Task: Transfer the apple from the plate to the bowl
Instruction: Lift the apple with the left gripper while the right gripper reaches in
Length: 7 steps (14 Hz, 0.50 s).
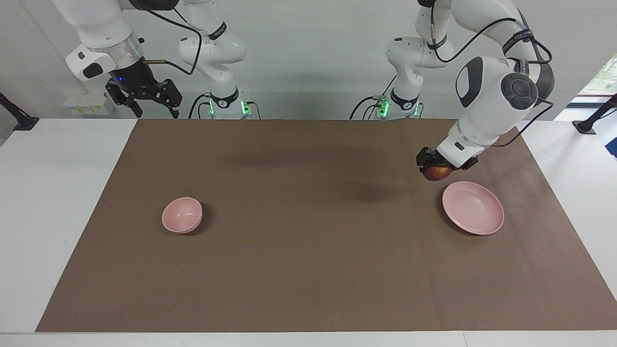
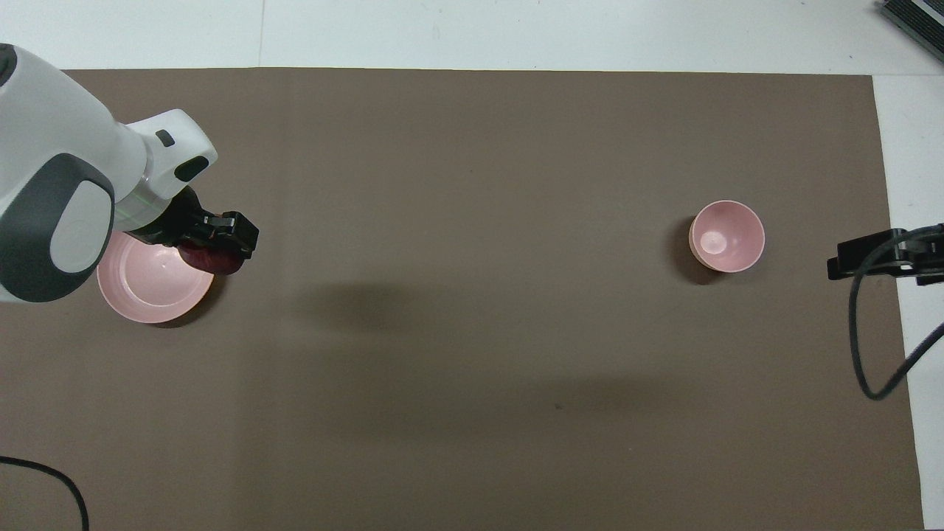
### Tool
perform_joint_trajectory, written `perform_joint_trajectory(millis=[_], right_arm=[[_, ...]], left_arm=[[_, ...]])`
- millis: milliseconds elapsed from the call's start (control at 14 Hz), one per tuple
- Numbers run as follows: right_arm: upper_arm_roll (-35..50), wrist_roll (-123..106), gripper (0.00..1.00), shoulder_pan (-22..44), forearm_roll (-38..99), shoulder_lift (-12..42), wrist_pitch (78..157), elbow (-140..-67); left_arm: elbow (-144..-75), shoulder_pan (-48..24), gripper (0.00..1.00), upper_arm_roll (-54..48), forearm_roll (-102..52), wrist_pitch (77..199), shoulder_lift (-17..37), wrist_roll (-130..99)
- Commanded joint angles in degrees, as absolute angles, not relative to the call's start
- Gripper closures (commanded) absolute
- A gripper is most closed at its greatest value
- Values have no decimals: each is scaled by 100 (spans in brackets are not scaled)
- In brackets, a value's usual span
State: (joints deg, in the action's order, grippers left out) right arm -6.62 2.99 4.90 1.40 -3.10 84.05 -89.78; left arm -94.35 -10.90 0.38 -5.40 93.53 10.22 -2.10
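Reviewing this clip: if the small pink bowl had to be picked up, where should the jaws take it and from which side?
Take the bowl by its rim, from straight above, one jaw inside the wall and one outside. It stands upright and open, and its body probably looks too wide to span. The right gripper, waiting at that end of the table, seems best placed; the left gripper holds the apple beside the plate.

One apple [image 1: 437,172], dark red, the only fruit here. One flat pink plate [image 1: 473,207] and one small pink bowl [image 1: 181,215], so two pieces of pink crockery. One brown mat [image 1: 308,270] covers the desk. Two robot arms stand at the desk, each with one gripper: the left gripper [image 1: 436,166] and the right gripper [image 1: 144,99].
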Motion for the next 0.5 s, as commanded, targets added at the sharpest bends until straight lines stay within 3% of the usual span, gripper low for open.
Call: perform_joint_trajectory(millis=[0,286,429], right_arm=[[-659,360,0,483,237,-299,8419,-8956],[-633,290,0,501,343,-491,8804,-9376],[-624,107,0,510,386,-650,9114,-9798]], left_arm=[[-9343,-1063,100,70,-712,8931,1002,-412],[-9352,-1046,100,35,-904,8553,967,-598],[-9360,-1063,100,53,-1937,8219,958,-685]])
